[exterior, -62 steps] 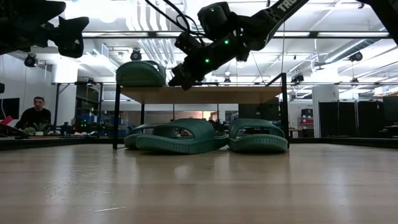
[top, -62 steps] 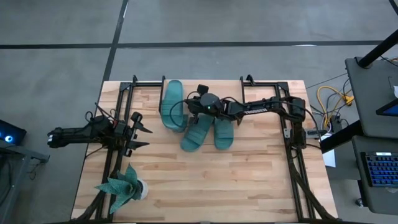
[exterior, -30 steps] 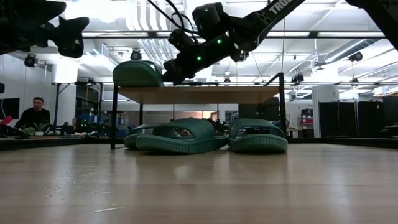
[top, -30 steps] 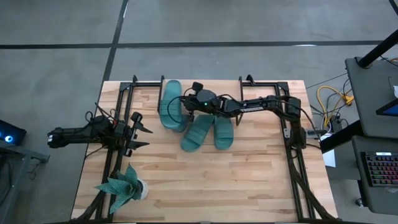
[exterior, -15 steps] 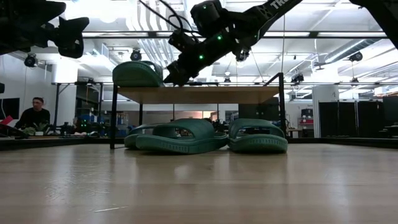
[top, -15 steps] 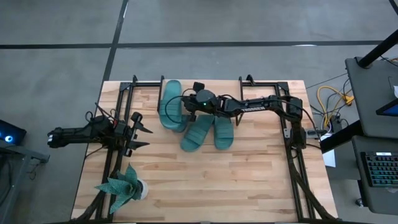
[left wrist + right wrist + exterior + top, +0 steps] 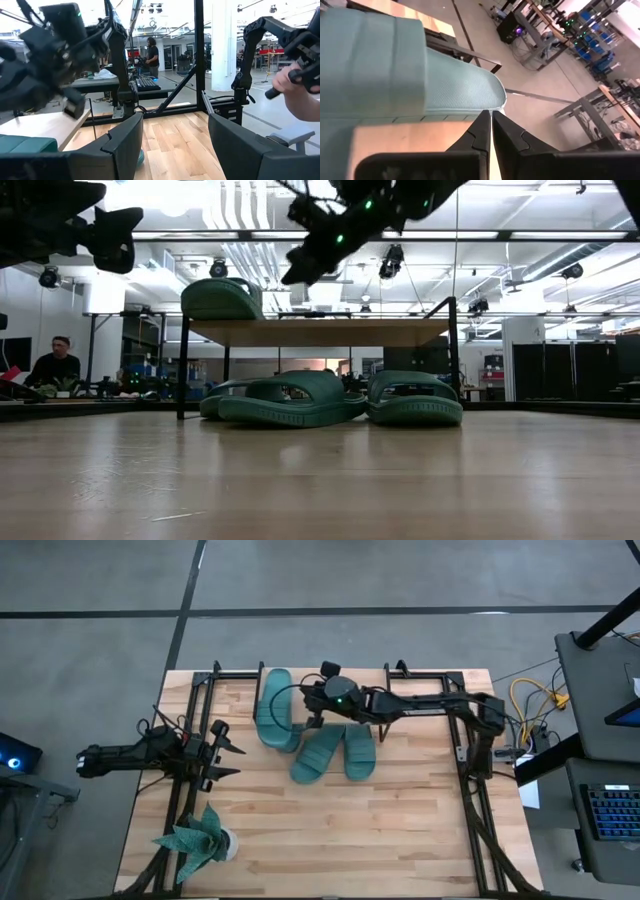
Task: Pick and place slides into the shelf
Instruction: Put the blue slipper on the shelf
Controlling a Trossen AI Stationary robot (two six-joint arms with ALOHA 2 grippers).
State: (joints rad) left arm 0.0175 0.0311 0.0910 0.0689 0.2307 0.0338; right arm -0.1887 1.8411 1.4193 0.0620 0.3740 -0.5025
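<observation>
One slide (image 7: 275,710) sits on the shelf (image 7: 320,332) at upper centre of the high view, two more slides (image 7: 335,752) on the worktop (image 7: 400,830) just below. The right claw (image 7: 312,723) hovers over the shelf, pinched tight, empty. The left claw (image 7: 228,754) waits mid-left, fingers spread, empty.

A teal-green rubber slide sandal (image 7: 222,298) lies on top of the small low rack with a light wood plank top and thin black wire legs (image 7: 320,332), at its left end in the low view. Three more teal-green slide sandals sit on the big wooden surface (image 7: 320,830): one (image 7: 290,400) under the rack, one (image 7: 415,398) just right of it, one (image 7: 275,710) behind. The leafy plant in a white pot (image 7: 200,840) stands well apart, near the front left corner.
</observation>
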